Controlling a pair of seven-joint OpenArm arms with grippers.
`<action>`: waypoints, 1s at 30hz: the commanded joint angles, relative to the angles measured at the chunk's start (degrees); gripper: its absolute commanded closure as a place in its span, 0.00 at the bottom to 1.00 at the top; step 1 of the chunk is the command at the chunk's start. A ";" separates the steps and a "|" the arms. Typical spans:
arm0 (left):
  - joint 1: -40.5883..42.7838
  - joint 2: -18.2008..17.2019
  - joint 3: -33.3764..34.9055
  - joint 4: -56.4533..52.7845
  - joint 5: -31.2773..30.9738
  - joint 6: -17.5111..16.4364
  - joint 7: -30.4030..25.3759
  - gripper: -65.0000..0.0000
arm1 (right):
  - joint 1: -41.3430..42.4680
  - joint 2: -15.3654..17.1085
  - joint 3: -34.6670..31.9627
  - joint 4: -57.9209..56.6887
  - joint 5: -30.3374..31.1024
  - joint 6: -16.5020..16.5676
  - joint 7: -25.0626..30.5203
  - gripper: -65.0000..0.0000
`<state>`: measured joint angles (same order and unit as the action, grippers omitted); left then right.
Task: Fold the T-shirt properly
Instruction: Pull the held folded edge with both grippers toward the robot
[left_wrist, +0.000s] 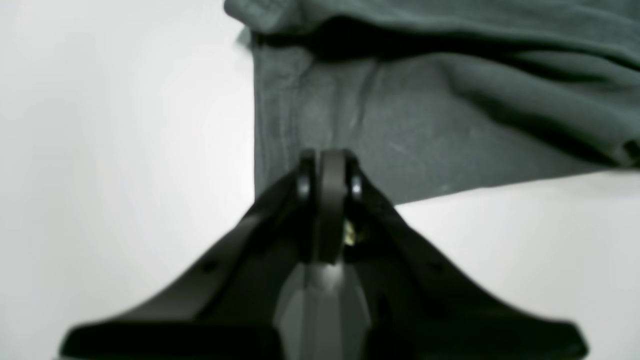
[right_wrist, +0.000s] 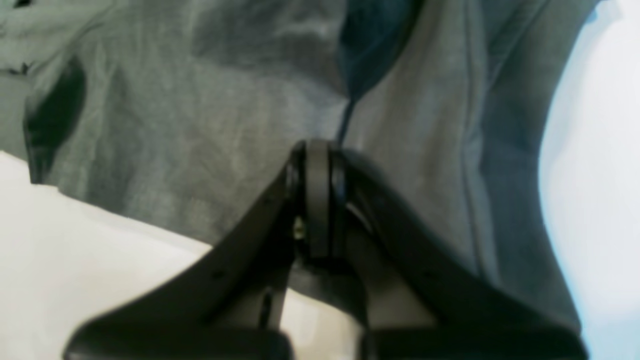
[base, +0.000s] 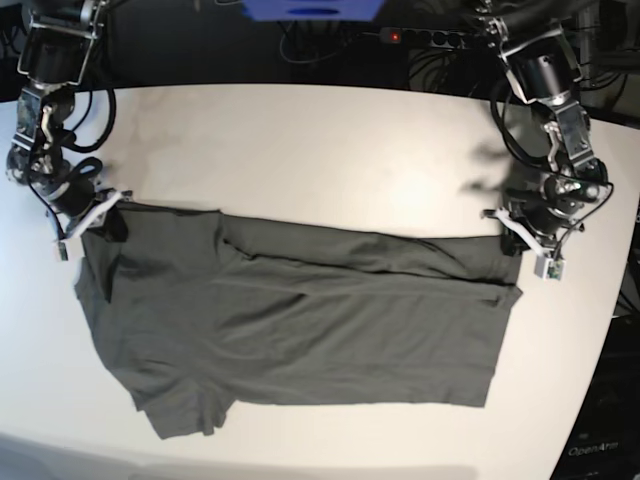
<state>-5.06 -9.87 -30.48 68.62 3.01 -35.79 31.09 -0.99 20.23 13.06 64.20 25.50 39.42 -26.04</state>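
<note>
Left wrist view: the left gripper (left_wrist: 327, 165), jaws pressed together, sits on a corner of the T-shirt (left_wrist: 425, 125), bare table (left_wrist: 115, 150) beside it. Right wrist view: the right gripper (right_wrist: 317, 155), jaws likewise together, pinches a crease of cloth. Only the base view shows the whole shirt (base: 290, 320) spread across the table's near half, with a gripper at each far corner, left (base: 520, 232) and right (base: 98, 212).

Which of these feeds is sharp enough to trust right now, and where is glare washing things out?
Base view: sharp, T-shirt clear, mild glare on table. Left wrist: soft, table washed out. Right wrist: blurriest, bluish glare at right edge.
</note>
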 joint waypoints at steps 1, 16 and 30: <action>0.27 -0.55 0.02 0.79 2.75 0.32 5.08 0.97 | -0.72 0.47 -0.09 -0.25 -3.56 0.58 -4.86 0.99; 6.86 -2.22 -4.91 6.06 2.84 -4.21 7.99 0.97 | -6.08 0.56 3.42 -0.07 -3.56 0.58 -4.24 0.99; 10.20 -2.92 -4.91 6.24 2.93 -4.21 7.90 0.97 | -11.36 0.39 7.03 -0.16 -3.74 0.58 -1.61 0.99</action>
<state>3.68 -12.12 -35.16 75.35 2.04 -40.69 33.32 -10.85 20.05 20.23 64.84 29.12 41.56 -19.70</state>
